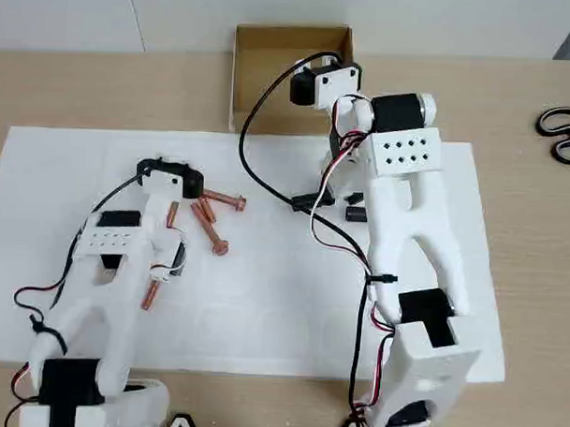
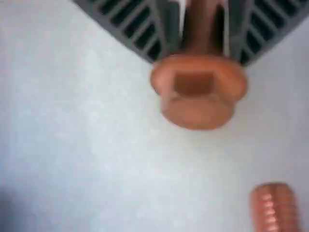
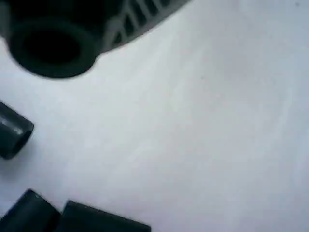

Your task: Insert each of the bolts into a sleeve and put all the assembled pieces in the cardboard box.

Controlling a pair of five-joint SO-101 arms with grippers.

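Held bolt (image 2: 198, 92): Nearest my left wrist camera. I read a copper flanged bolt, head toward the lens, with its shank running back between two grey ribbed jaws.
Left gripper (image 2: 202, 24): The jaws are closed down on the shank of the held bolt, parted only by the shank itself. In the high view this arm stands over the left half of the white sheet.
Held sleeve (image 3: 50, 46): A short black tube, open end toward my right wrist camera, seated at the tip of a grey ribbed jaw and clear of the sheet.
Right gripper (image 3: 91, 24): The jaws are clamped on the held sleeve. I see one ribbed jaw beside the tube; the other is hidden behind it.
Loose bolts (image 1: 209, 231): Three copper bolts lie clustered flat on the sheet, just beside the left arm's wrist. A fourth (image 1: 151, 293) lies partly hidden under that arm. In the left wrist view, the threaded tip of one (image 2: 275, 208) rests on the sheet near the held bolt.
Loose sleeves (image 1: 357, 214): Black tubes lying on the sheet under the right arm, close together. Three show on the sheet in the right wrist view.
Cardboard box (image 1: 271, 72): Open-topped, on the tabletop at the sheet's far edge. The right arm's wrist overlaps its near right corner.
White sheet (image 1: 263, 306): Laid flat on the tabletop (image 1: 83, 85) under both arms.
Scissors (image 1: 564, 134): On the bare tabletop at the far right, well apart from the sheet.
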